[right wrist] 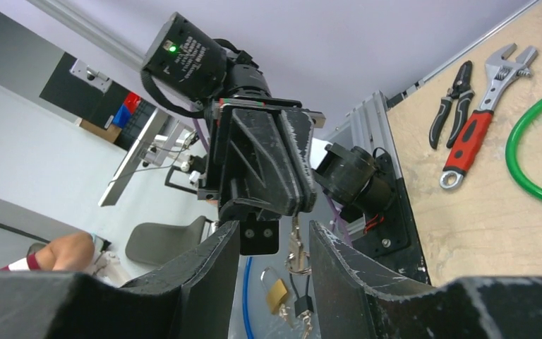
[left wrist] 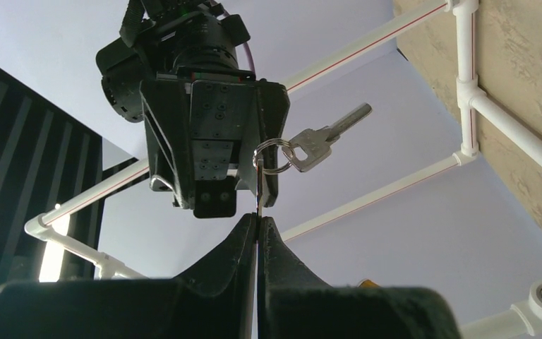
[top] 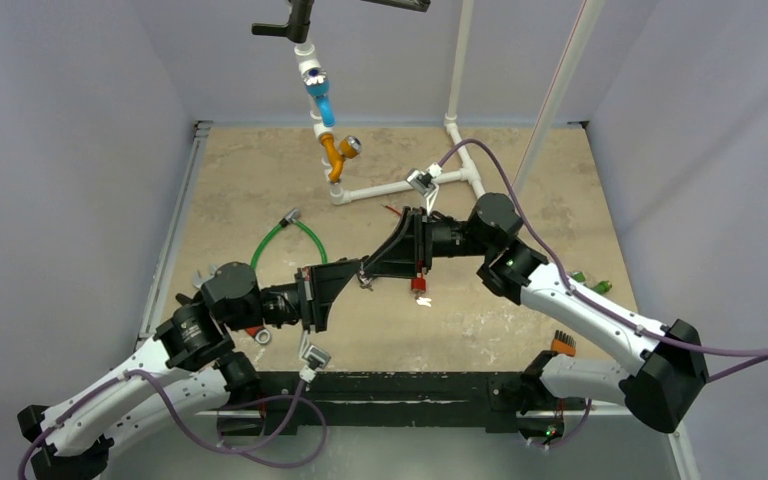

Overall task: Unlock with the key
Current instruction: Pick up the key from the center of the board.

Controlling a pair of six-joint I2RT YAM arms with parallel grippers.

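Observation:
My left gripper [left wrist: 258, 222] is shut on the thin blade of a silver key [left wrist: 260, 199]. It holds the key up in mid-air over the middle of the table. A key ring [left wrist: 274, 155] with a second key [left wrist: 324, 140] hangs from it. My right gripper [right wrist: 275, 233] faces the left one tip to tip and is open. The ring is at one of its fingers, and the hanging key [right wrist: 296, 244] dangles outside them. In the top view both grippers meet around the key [top: 365, 279]. A brass padlock [right wrist: 276, 293] and a small black lock [right wrist: 303, 304] show far beyond; where they rest is unclear.
A small red item [top: 420, 287] lies on the table under the right gripper. A green hose loop [top: 290, 238], an adjustable wrench [right wrist: 483, 106] and pliers [right wrist: 448, 106] lie at the left. A white pipe frame [top: 400, 185] with orange and blue valves [top: 332, 150] stands at the back.

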